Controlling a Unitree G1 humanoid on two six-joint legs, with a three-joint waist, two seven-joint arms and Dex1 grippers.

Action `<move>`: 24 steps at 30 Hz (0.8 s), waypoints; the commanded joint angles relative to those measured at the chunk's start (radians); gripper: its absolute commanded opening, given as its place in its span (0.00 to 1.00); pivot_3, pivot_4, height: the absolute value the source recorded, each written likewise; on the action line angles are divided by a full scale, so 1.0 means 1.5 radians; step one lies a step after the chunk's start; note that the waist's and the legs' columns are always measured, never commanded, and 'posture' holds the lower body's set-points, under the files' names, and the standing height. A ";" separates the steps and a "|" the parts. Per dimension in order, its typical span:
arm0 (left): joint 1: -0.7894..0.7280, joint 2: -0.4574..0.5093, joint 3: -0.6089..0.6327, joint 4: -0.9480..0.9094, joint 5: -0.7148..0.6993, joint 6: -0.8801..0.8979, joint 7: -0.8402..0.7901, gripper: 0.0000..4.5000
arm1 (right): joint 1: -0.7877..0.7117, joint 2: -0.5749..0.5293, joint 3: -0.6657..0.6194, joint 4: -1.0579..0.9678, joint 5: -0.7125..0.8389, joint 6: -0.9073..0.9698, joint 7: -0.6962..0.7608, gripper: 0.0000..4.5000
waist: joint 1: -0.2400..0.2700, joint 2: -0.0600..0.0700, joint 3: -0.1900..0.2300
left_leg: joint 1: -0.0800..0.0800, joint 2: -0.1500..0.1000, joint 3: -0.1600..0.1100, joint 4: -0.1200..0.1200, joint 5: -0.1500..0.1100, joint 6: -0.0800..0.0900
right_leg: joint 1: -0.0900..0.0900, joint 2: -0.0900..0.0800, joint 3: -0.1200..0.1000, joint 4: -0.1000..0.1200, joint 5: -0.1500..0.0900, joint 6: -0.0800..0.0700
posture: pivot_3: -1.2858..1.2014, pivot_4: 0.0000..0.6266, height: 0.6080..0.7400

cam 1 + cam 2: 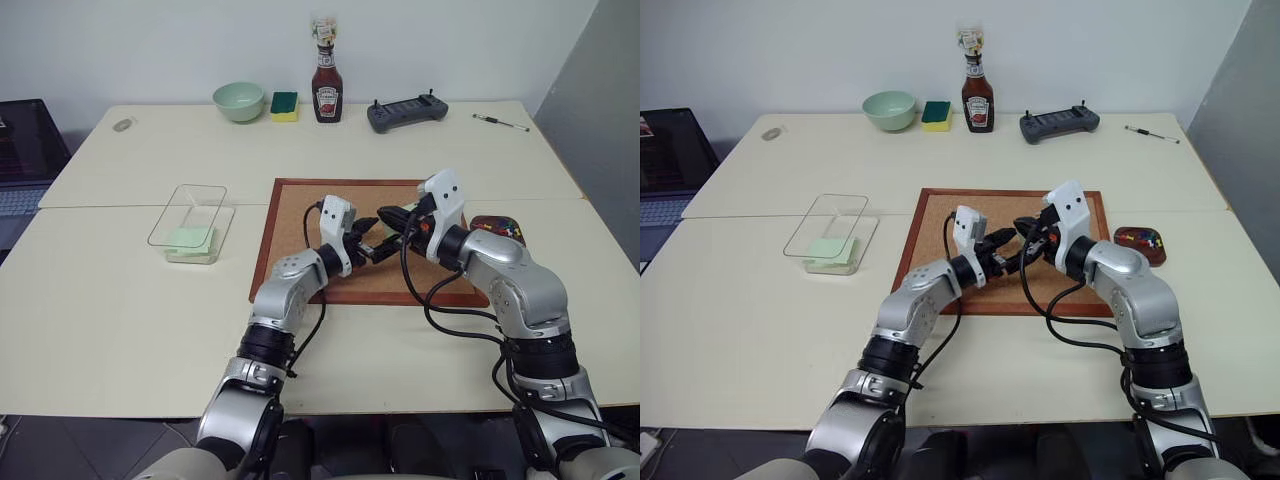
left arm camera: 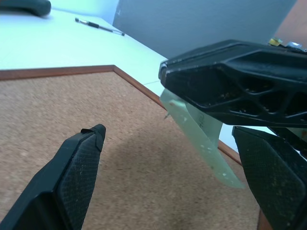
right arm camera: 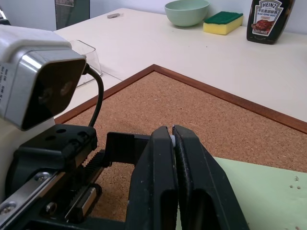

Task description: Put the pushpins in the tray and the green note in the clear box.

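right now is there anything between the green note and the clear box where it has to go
Nothing visible. The right gripper holds the green note over the corkboard. From there to the clear box lie only bare board and table; the open left gripper sits beside the note.

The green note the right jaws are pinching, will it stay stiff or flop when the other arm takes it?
The green note looks thin, so it is probably floppy and very light. It hangs edge-on from the shut right gripper, so it may bend or slip when the open left gripper closes on it.
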State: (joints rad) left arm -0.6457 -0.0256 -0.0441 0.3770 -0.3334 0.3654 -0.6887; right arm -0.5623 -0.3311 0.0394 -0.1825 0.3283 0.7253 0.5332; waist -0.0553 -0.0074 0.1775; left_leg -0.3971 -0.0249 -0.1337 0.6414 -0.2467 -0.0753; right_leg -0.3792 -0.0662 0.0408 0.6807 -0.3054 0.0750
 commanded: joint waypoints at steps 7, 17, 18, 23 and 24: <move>-0.034 -0.028 0.022 -0.003 -0.041 0.036 0.006 0.96 | -0.017 -0.001 -0.008 -0.031 0.014 -0.003 -0.007 0.00 | 0.000 0.000 0.000 | 0.000 0.000 0.000 0.000 0.000 0.000 | 0.000 0.000 0.000 0.000 0.000 0.000 | 0.52 0.24 1.00; -0.053 -0.053 0.048 0.031 -0.061 0.036 0.021 0.49 | -0.015 -0.001 -0.007 -0.036 0.015 0.000 -0.009 0.00 | 0.000 0.000 0.000 | 0.000 0.000 0.000 0.000 0.000 0.000 | 0.000 0.000 0.000 0.000 0.000 0.000 | 0.52 0.24 1.00; -0.054 -0.055 0.050 0.032 -0.063 0.037 0.021 0.46 | -0.015 -0.001 -0.007 -0.036 0.015 0.000 -0.009 0.00 | 0.000 0.000 0.000 | 0.000 0.000 0.000 0.000 0.000 0.000 | 0.000 0.000 0.000 0.000 0.000 0.000 | 0.52 0.24 1.00; -0.047 -0.056 0.055 0.023 -0.074 0.056 0.015 0.24 | -0.018 -0.001 -0.006 -0.031 0.013 -0.003 -0.009 0.00 | 0.000 0.000 0.000 | 0.000 0.000 0.000 0.000 0.000 0.000 | 0.000 0.000 0.000 0.000 0.000 0.000 | 0.52 0.24 1.00; -0.045 -0.054 0.054 0.021 -0.077 0.061 0.013 0.21 | -0.019 -0.001 -0.006 -0.030 0.013 -0.003 -0.009 0.00 | 0.000 0.000 0.000 | 0.000 0.000 0.000 0.000 0.000 0.000 | 0.000 0.000 0.000 0.000 0.000 0.000 | 0.52 0.24 1.00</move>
State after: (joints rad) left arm -0.7030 -0.1036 0.0341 0.4422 -0.4232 0.4463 -0.6589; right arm -0.5685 -0.3319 0.0398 -0.1946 0.3354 0.7309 0.5212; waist -0.0553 -0.0075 0.1775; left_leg -0.3974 -0.0250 -0.1335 0.6414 -0.2467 -0.0754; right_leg -0.3797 -0.0662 0.0408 0.6806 -0.3054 0.0751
